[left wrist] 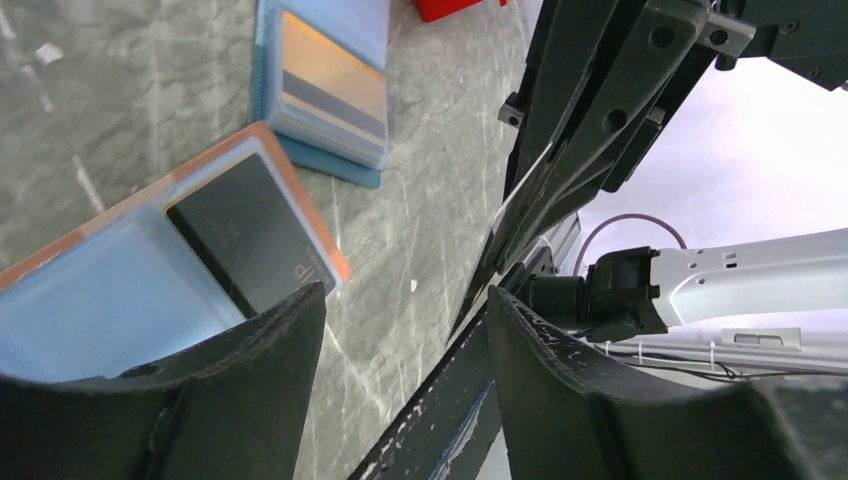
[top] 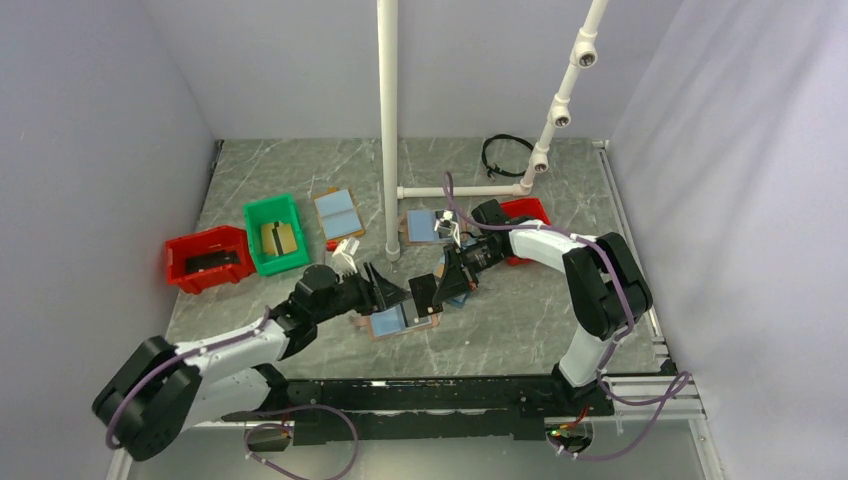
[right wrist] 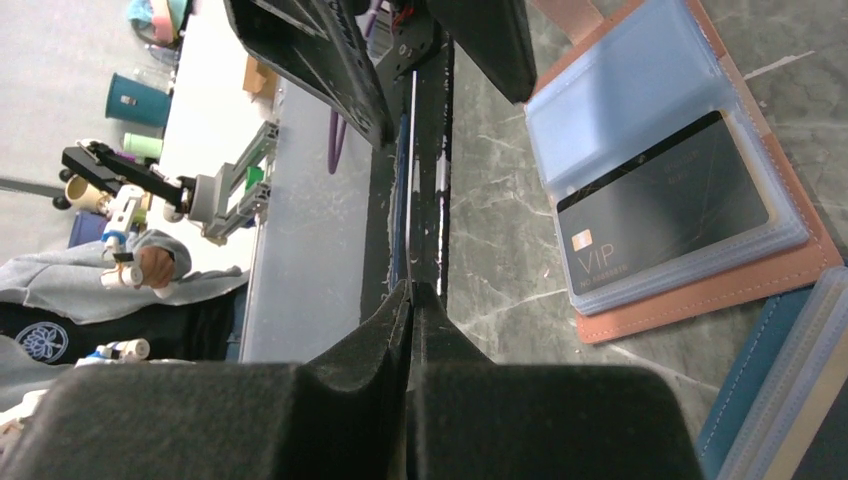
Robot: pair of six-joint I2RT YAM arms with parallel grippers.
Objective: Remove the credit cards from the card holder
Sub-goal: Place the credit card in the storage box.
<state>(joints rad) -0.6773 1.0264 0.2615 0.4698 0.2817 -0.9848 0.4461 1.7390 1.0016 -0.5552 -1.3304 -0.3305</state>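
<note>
The card holder [top: 400, 322] lies open on the table, tan rim, light blue inside, with a dark grey card [right wrist: 665, 210] in one half; it also shows in the left wrist view [left wrist: 150, 275]. My right gripper [top: 455, 272] is shut on a second dark credit card [top: 424, 292] and holds it roughly flat above the table, just right of the holder. In the right wrist view [right wrist: 412, 290] this card [right wrist: 410, 200] shows edge-on. My left gripper [top: 388, 292] is open [left wrist: 405, 330], its fingers [left wrist: 250, 380] on either side of the card's free end.
A navy holder with a yellow-striped card [left wrist: 330, 85] lies beside the task holder. A red bin [top: 208, 258], a green bin with a gold card [top: 277, 235], a tan holder [top: 337, 212], a white pipe post [top: 388, 130] and another red bin [top: 528, 210] stand behind.
</note>
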